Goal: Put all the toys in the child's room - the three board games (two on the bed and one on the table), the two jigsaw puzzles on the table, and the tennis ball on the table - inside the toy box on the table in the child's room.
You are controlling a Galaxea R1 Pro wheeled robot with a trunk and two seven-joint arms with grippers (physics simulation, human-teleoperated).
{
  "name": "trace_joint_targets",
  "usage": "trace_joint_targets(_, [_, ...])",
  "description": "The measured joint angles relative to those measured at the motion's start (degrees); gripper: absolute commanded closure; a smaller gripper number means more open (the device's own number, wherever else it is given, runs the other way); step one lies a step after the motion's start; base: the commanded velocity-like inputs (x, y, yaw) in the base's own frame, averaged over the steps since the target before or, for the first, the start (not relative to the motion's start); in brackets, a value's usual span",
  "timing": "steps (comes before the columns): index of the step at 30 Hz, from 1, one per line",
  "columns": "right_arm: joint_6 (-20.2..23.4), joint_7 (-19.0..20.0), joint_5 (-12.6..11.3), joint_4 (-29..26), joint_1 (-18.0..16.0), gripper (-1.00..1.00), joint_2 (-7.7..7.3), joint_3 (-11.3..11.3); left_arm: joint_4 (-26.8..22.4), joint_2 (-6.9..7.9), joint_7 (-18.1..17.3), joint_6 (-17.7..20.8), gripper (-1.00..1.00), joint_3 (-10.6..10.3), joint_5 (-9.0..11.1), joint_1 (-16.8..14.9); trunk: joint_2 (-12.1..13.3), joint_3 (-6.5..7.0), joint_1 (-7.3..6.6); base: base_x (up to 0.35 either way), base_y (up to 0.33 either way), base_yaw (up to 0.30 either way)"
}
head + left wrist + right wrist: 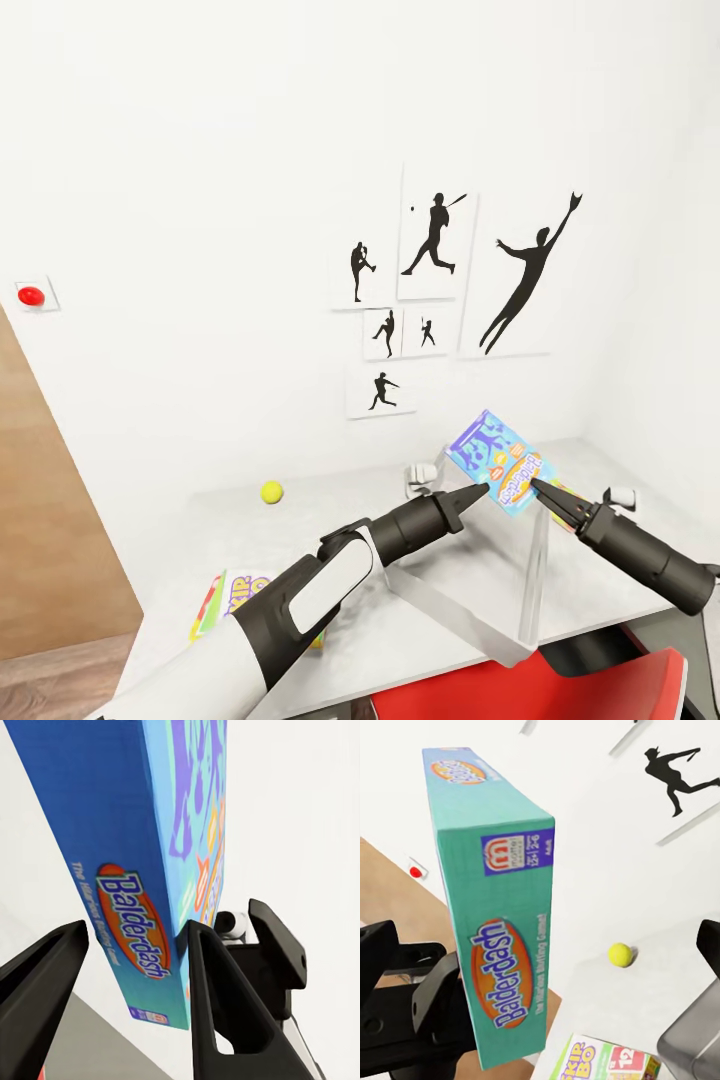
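Observation:
A blue Balderdash board game [497, 460] hangs tilted in the air above the pale grey toy box [522, 600] on the table [330, 520]. My left gripper [483, 490] is shut on the box's lower corner, and its fingers [199, 960] clamp the narrow side [127, 907]. My right gripper [537, 487] stands open at the box's lower right edge, one finger [710, 945] well clear of the box [502, 907]. The tennis ball [271, 492] [620, 955] lies on the table near the wall. A second board game, Skip-Bo [222, 600] [600, 1061], lies flat at the table's left end.
A red chair [560, 690] stands right in front of the table. Baseball silhouette prints [435, 240] hang on the white wall, with a red button [31, 296] further left. A wooden panel [50, 540] borders the table's left side. Two small white parts [425, 478] sit on my grippers.

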Motion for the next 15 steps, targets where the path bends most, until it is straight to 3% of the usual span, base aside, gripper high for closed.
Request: trace_joint_targets(15, [0.00,-0.02,0.00,0.00,-0.13,-1.00,0.38,0.34,-0.33,-0.20,0.07,0.07,1.00,-0.04,0.01,0.00,0.00,0.00,0.00,0.000,0.000,0.000])
